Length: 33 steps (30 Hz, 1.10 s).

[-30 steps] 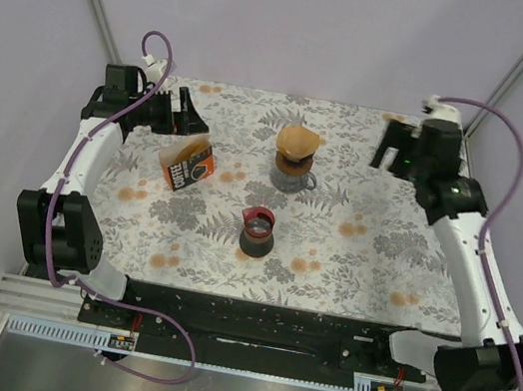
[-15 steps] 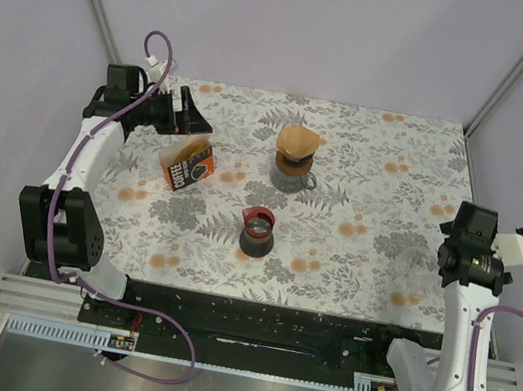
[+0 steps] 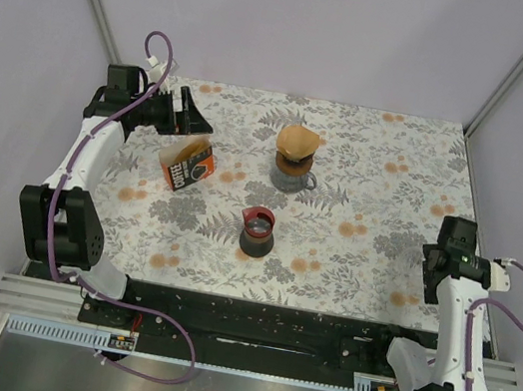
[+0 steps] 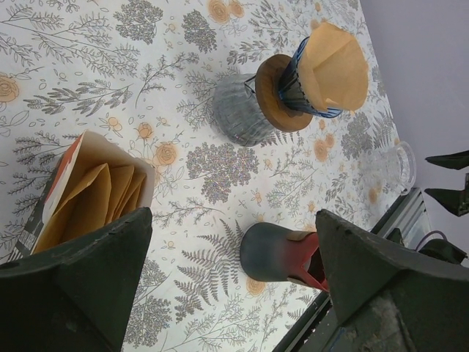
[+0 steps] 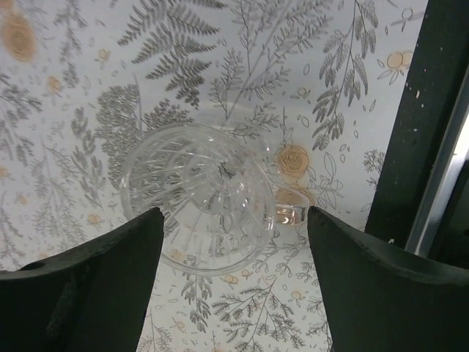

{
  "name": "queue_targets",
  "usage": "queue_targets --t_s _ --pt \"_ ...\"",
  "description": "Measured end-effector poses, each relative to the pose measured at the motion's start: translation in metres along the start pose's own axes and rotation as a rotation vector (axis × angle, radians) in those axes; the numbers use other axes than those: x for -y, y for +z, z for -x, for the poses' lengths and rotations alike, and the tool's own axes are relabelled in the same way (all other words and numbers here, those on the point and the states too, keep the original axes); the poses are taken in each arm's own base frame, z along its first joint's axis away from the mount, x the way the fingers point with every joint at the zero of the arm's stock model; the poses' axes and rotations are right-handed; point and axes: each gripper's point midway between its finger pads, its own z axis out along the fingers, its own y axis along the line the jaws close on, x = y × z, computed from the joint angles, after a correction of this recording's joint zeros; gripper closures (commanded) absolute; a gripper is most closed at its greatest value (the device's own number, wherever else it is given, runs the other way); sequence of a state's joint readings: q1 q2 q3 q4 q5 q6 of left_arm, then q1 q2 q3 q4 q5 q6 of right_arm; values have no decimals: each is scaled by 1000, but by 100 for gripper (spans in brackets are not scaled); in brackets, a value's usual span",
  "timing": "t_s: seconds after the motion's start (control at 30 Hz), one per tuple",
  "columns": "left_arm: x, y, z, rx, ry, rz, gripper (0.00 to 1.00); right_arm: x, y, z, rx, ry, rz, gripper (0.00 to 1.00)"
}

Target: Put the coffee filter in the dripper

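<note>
At table's 4 o'clock, R gripper [image 5: 234, 220] hovering, jaws wide & empty, over clear ribbed glass dripper [image 5: 198, 209]. L gripper [image 4: 233, 220], likewise spread, empty, hanging above brown paper filters [image 4: 95, 198] in orange carton [image 3: 187, 166], 10 o'clock. Step prob. filter pickup; next needing single-sheet pinch.

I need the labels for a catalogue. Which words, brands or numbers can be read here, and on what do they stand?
Filter box: white print on its black and orange side, too small and blurred to read.
No text shows on the dripper, the dark cup or the tablecloth.
</note>
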State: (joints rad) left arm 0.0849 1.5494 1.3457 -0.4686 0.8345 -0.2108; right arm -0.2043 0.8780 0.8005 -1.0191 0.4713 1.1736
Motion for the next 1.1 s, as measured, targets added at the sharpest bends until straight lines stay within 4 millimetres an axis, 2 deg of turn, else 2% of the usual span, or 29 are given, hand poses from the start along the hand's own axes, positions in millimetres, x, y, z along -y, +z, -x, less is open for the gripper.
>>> queue_targets --t_s 0.33,0.47,0.57,0.67,0.9,1.1 --pt "-4 2 -5 -25 -32 -22 4 12 26 -33 -98 12 -63 24" --pt "-6 1 -6 -35 -50 -19 4 18 38 -44 -124 -3 -107 38" --pt "-6 -1 -3 -29 -48 -20 4 16 43 -47 -131 -12 -112 54" --pt "-6 -2 -3 -31 -53 -20 4 12 45 -46 -130 -23 -97 74" --pt "-5 -3 -4 -35 -59 -23 4 -4 46 -45 -131 -97 -13 92" --pt "-7 -4 -3 -33 -61 -21 4 -23 41 -40 -136 -237 85 97"
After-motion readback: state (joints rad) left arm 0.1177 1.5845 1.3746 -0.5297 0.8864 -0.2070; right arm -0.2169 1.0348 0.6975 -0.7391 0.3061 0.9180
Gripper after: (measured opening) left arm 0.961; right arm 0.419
